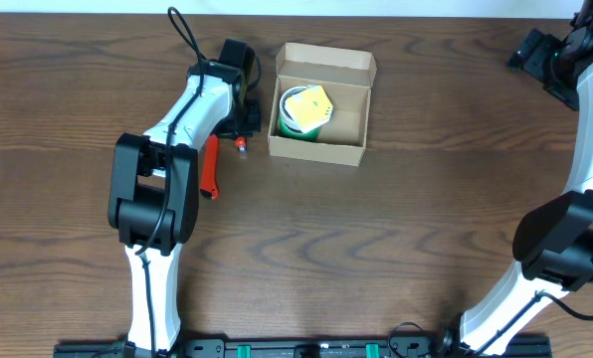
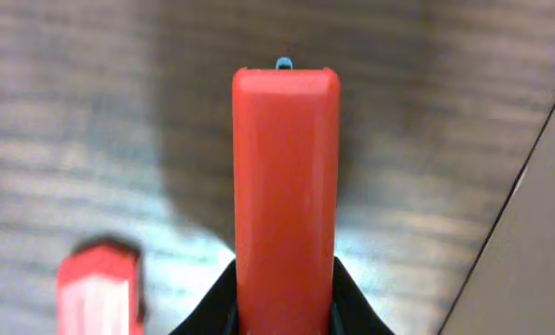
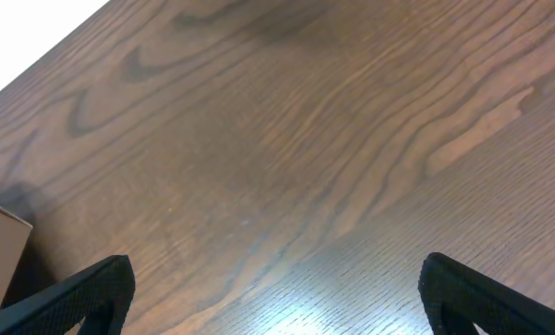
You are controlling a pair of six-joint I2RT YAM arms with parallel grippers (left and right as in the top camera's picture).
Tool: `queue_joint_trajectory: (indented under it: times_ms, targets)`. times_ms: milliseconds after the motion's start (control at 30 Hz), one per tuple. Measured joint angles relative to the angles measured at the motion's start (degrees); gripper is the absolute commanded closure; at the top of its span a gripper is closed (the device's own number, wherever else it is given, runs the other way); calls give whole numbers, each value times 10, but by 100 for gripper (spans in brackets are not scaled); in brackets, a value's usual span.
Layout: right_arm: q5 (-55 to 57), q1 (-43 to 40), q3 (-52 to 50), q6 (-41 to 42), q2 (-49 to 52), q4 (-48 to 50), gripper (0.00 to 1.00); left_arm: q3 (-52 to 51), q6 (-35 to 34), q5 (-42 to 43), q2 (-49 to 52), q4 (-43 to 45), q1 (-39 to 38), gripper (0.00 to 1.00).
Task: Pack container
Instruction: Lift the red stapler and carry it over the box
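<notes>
- Clamping onto a smooth red bar [image 2: 285, 186], flat-faced and square-ended, with the black fingers of the left gripper [image 2: 285, 293].
- Hanging over the grained dark wood table [image 3: 333, 121] with fingers spread wide: the right gripper [image 3: 276, 288].
- Sitting open, just right of the left gripper: a tan cardboard box [image 1: 314, 151], cradling a green roll [image 1: 298, 117].

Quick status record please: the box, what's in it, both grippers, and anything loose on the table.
box: open, on the table
contents: green roll, yellow piece on top
left gripper: shut on red tool, just left of the box
right gripper: open, holding nothing, far right of the box
loose: second red item on the table by the left arm
</notes>
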Motion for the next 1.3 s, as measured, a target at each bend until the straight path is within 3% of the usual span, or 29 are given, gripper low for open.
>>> queue_joint_trajectory:
  times_ms: [200, 533, 800, 1033, 1300]
  targets:
    - [0, 0, 0, 0, 0, 0, 1, 93, 0, -13, 6, -110, 12, 95]
    - [0, 0, 0, 0, 0, 0, 1, 360, 0, -48, 6, -290, 18, 95]
    - [0, 0, 0, 0, 0, 0, 1, 538, 0, -47, 5, -405, -39, 95]
    - [0, 0, 0, 0, 0, 0, 1, 557, -15, -60, 6, -423, -155, 95]
    - [0, 0, 0, 0, 0, 0, 1, 523, -29, -80, 6, -357, -238, 94]
